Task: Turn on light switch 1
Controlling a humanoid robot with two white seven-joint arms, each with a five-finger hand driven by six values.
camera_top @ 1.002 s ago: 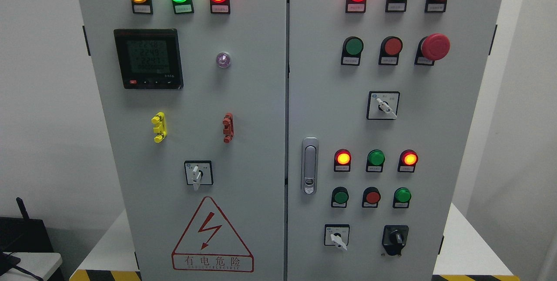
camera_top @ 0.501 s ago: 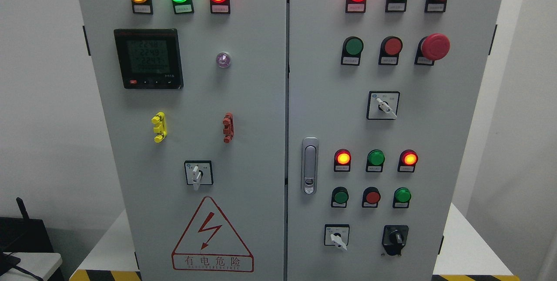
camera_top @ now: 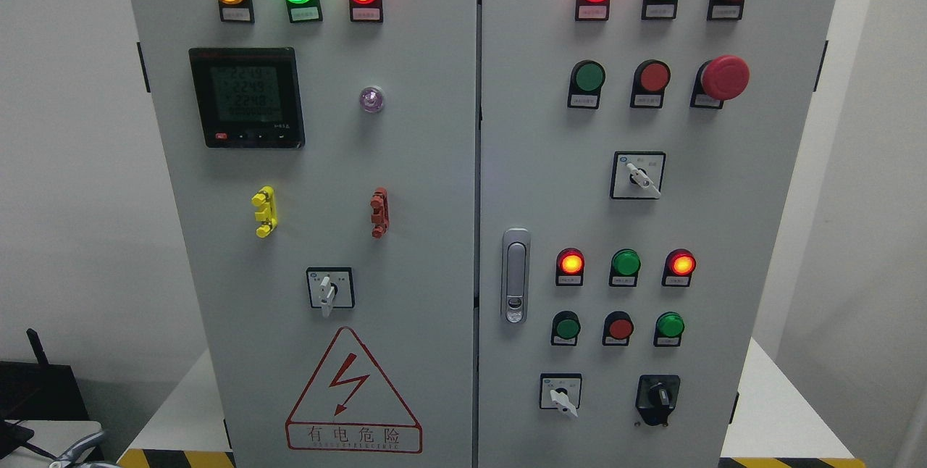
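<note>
A grey electrical cabinet fills the view, with a left door (camera_top: 405, 164) and a right door (camera_top: 550, 164). On the right door a row of lamps reads lit red (camera_top: 571, 264), unlit green (camera_top: 626, 263) and lit red (camera_top: 681, 264). Below them are a green button (camera_top: 566, 327), a red button (camera_top: 620, 327) and a green button (camera_top: 670, 325). White rotary switches sit on the right door (camera_top: 637, 175), lower on it (camera_top: 560, 393), and on the left door (camera_top: 329, 288). A small grey part of my left hand (camera_top: 74, 446) shows at the bottom left edge, far from the panel. No label reads as switch 1.
A red mushroom stop button (camera_top: 724, 77) sticks out at the upper right. A door handle (camera_top: 515, 276) sits at the right door's left edge. A black rotary switch (camera_top: 657, 397) is at the bottom right. The meter display (camera_top: 246, 97) is on the left door. White table edges flank the cabinet.
A grey part of my left hand has come into view at the bottom left edge. The meter digits have changed. The lamps and switches stand as before.
</note>
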